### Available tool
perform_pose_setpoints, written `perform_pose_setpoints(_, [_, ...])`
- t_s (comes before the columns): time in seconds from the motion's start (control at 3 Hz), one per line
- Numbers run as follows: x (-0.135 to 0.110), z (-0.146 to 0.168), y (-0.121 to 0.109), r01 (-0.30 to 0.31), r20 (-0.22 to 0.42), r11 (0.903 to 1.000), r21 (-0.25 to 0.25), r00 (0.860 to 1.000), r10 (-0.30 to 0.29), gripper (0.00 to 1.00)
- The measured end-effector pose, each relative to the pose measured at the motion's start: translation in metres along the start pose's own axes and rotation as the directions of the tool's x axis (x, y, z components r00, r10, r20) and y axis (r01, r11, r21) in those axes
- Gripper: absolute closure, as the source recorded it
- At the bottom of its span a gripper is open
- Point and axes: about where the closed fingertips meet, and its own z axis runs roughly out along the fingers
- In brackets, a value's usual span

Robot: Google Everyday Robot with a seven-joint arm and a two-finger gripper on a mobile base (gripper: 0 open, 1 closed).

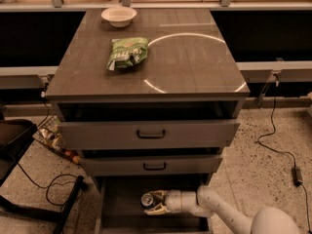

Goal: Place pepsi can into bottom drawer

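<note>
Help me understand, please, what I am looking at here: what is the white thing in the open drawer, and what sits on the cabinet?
This is one camera view, looking down at the front of a grey cabinet. The white tube coming in from the lower right is the robot's arm. At its end is the gripper, whose two fingers work like a simple hand. It sits inside the bottom drawer, which is pulled open, and it appears closed on the pepsi can, upright and low over the drawer floor. On the cabinet's top lie a green snack bag and, further back, a white bowl. Nothing is touching either of them.
</note>
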Motion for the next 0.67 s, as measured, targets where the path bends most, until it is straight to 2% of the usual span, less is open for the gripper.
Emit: perform_pose_setpoints(0.67, [0.036,0.045,-0.012,-0.029,0.06,0.9996,-0.007,0.998,0.029,1.0])
